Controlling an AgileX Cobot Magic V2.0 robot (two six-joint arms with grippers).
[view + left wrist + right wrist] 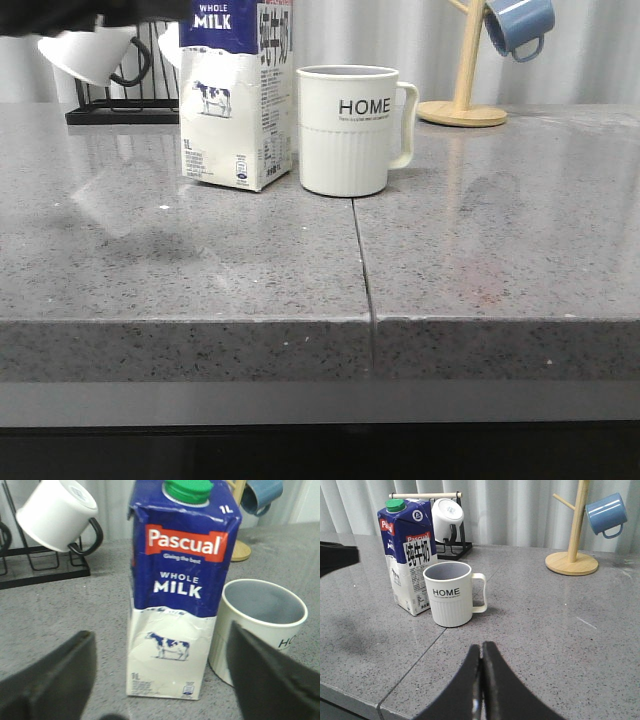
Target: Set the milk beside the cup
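The milk (237,95), a tall white carton with a dark blue top band, stands upright on the grey counter just left of the cup (350,130), a cream mug lettered "HOME". They nearly touch. Both show in the left wrist view, milk (175,605) and cup (262,625), and in the right wrist view, milk (407,555) and cup (451,594). My left gripper (162,680) is open and empty, its fingers wide apart short of the carton. My right gripper (481,652) is shut and empty, some way in front of the cup.
A black wire rack (125,100) with plain white mugs (90,52) stands at the back left. A wooden mug tree (463,90) holding a blue mug (520,25) stands at the back right. A seam (362,260) runs through the counter.
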